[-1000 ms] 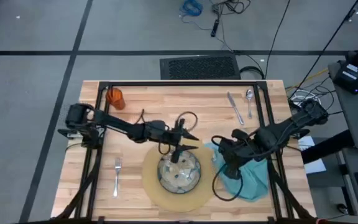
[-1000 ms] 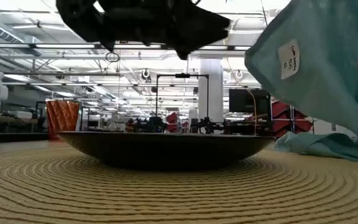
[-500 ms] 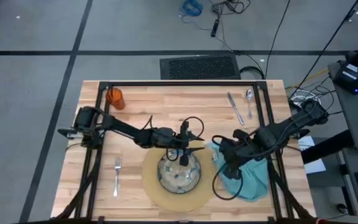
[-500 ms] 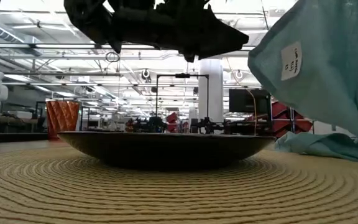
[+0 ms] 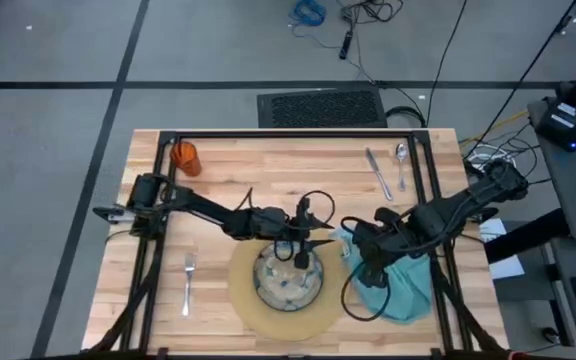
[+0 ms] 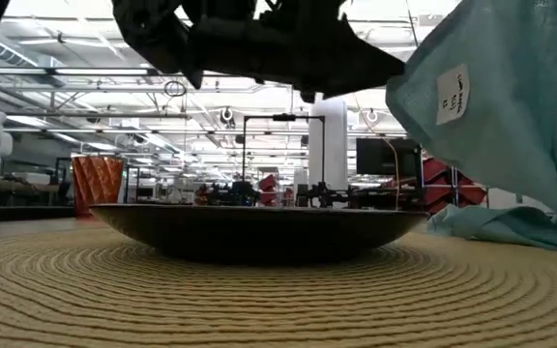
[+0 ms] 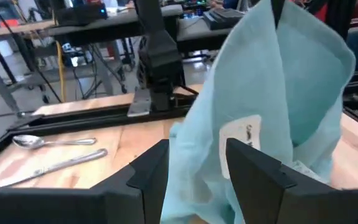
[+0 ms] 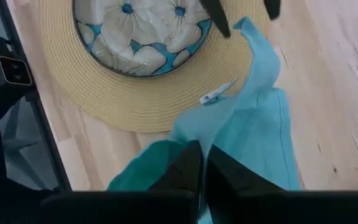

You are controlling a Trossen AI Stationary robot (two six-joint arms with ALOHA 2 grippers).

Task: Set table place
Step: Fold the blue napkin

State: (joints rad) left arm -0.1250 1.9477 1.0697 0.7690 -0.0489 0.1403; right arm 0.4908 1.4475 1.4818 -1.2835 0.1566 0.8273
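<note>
A flower-patterned plate (image 5: 288, 280) sits on the round tan mat (image 5: 253, 315) near the table's front. A teal napkin (image 5: 403, 285) lies to the mat's right, with one part raised by my right gripper (image 8: 199, 163), which is shut on it. My left gripper (image 5: 318, 240) reaches over the plate's far right rim, open. Its fingers (image 7: 148, 171) stand on either side of the napkin's raised corner (image 8: 244, 26), and I see no touch. A fork (image 5: 188, 282) lies left of the mat. A knife (image 5: 376, 172), a spoon (image 5: 401, 158) and an orange cup (image 5: 185, 157) rest at the back. My right gripper pinches a bunched part of the napkin (image 8: 191, 146) between its two fingers, coming from above and pointing down. The cloth hangs below and spreads toward the plate, its tag (image 8: 219, 93) showing. The napkin's lower end (image 6: 496, 224) lies on the table beside the mat.
A black metal frame (image 5: 288, 137) runs along the table's back and down both sides. Bare wood lies between the cup and the knife at the back middle. Beyond the table's far edge are a floor grate and cables.
My left gripper has moved toward the table's right edge and a little toward the near edge, over the plate toward the raised napkin. My right gripper and the napkin have stayed nearly where they were.
</note>
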